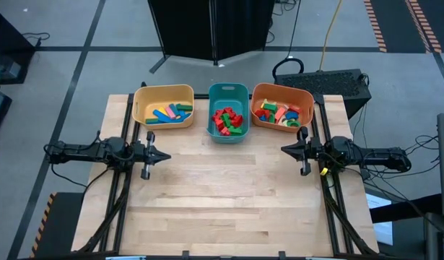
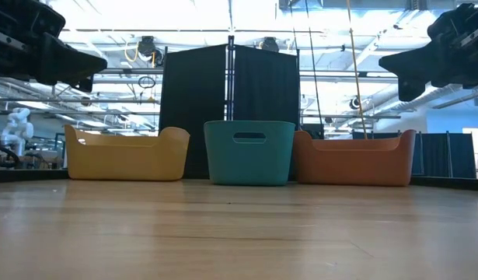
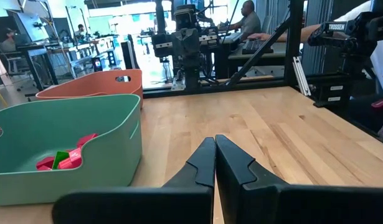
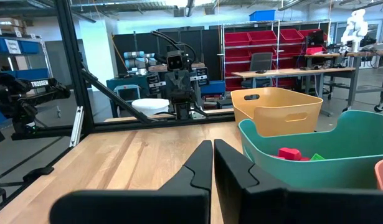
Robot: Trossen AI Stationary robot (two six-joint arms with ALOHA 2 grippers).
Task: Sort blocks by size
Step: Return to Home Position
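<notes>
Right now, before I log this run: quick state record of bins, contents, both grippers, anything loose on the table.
yellow bin: left of the row; holds long bars in blue, pink, green, yellow
teal bin: middle; holds small pieces, red and green
orange bin: right; holds mixed bricks in red, green, yellow, orange
left gripper: shut, empty, at the table's left edge, pointing inward
right gripper: shut, empty, at the right edge, pointing inward
table: no loose blocks visible outside the bins
</notes>
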